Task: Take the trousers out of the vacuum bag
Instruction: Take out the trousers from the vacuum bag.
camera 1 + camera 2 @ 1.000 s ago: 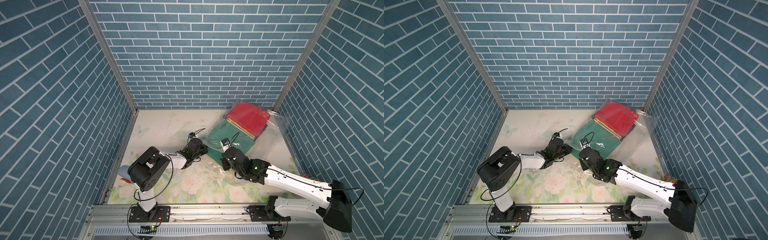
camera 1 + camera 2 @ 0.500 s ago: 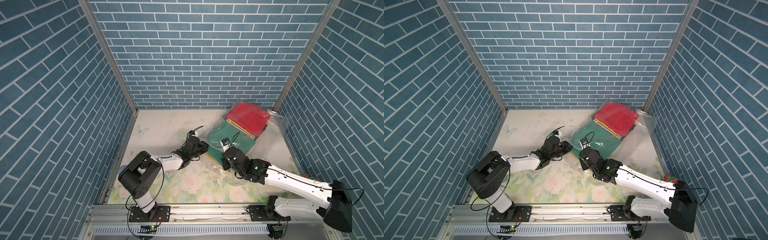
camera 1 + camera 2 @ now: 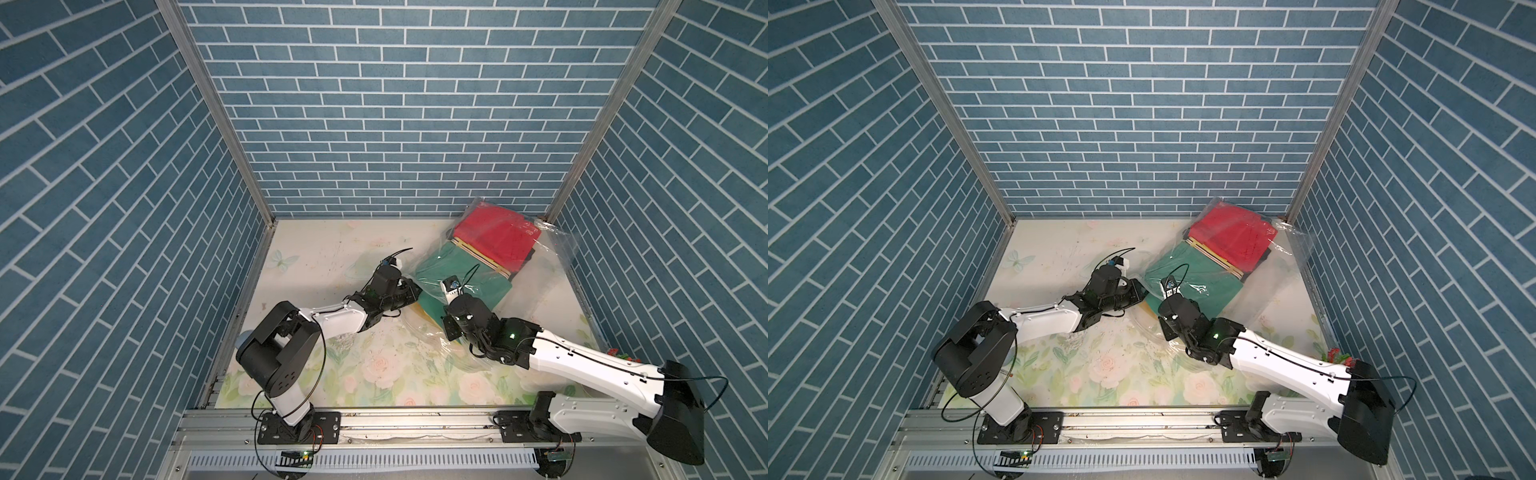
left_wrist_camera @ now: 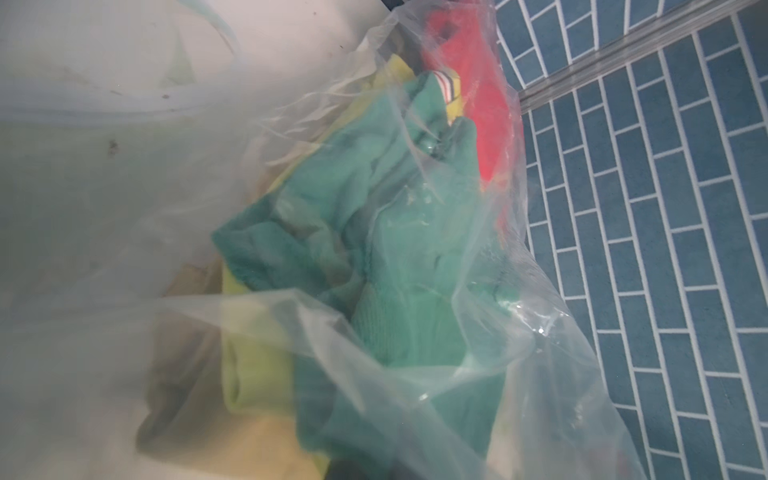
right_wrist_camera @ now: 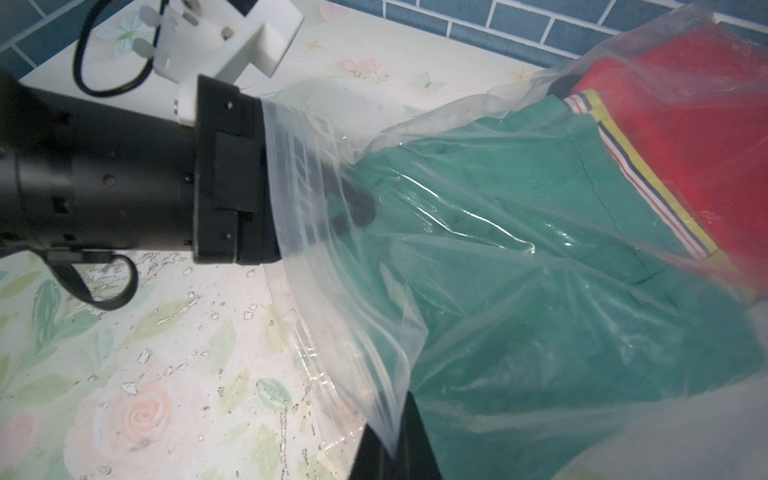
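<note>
Both my grippers are pinched shut at the mouth of the large crinkly transparent plastic vacuum bag (image 3: 536, 266): my left gripper (image 5: 353, 208) reaches inside and, I judge, nips the folded green cloth trousers (image 5: 519, 232), while my right gripper (image 5: 395, 440) clamps the bag's zip-seal edge to hold it back. Red trousers (image 3: 494, 237) with a striped waistband lie deeper in the bag near the far right corner. Yellow and brownish cloth under the green is blurred in my left wrist view, and my left fingertips are veiled by plastic.
</note>
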You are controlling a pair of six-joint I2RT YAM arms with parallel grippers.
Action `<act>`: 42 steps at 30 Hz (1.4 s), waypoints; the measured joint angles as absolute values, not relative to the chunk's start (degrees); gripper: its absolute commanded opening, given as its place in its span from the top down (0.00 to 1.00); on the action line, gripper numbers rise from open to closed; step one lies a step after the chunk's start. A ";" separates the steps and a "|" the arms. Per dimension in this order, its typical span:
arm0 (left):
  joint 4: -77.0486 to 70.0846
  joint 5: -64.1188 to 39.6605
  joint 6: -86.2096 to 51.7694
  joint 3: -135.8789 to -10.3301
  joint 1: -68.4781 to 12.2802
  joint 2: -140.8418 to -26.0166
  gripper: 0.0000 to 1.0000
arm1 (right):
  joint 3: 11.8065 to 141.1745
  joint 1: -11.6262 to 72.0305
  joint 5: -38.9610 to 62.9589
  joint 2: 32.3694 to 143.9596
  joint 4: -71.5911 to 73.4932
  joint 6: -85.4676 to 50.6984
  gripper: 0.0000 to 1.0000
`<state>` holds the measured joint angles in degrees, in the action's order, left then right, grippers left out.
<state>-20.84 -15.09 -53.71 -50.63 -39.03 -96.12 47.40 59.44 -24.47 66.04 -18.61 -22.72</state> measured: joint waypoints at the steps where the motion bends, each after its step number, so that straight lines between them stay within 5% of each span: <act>1: -20.25 -15.79 -53.06 -51.42 -39.03 -96.12 1.00 | 47.40 59.44 -24.47 66.04 -18.61 -22.72 1.00; 5: -20.14 -17.96 -51.59 -52.49 -39.00 -96.12 1.00 | 47.40 59.44 -24.56 66.04 -18.61 -22.72 1.00; 7: -20.49 -18.98 -51.31 -52.49 -38.96 -96.18 0.83 | 47.40 59.44 -24.60 66.04 -18.61 -22.72 1.00; 12: -21.98 -21.37 -50.59 -52.49 -39.05 -96.57 0.64 | 47.40 59.42 -24.75 66.04 -18.61 -22.72 1.00; 29: -17.80 -15.40 -48.60 -52.58 -39.59 -100.01 0.30 | 47.40 59.18 -24.95 66.04 -18.83 -22.72 1.00; 34: -20.12 -15.16 -49.54 -51.90 -39.70 -101.12 0.30 | 47.40 59.18 -25.02 66.04 -18.83 -22.72 1.00; 42: -33.19 -17.02 -55.83 -47.62 -39.92 -104.92 0.43 | 47.40 59.11 -25.02 66.04 -18.85 -22.72 1.00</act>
<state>-33.19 -17.02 -55.83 -47.62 -39.92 -104.92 47.40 59.11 -25.02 66.04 -18.85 -22.72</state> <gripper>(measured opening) 0.613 0.057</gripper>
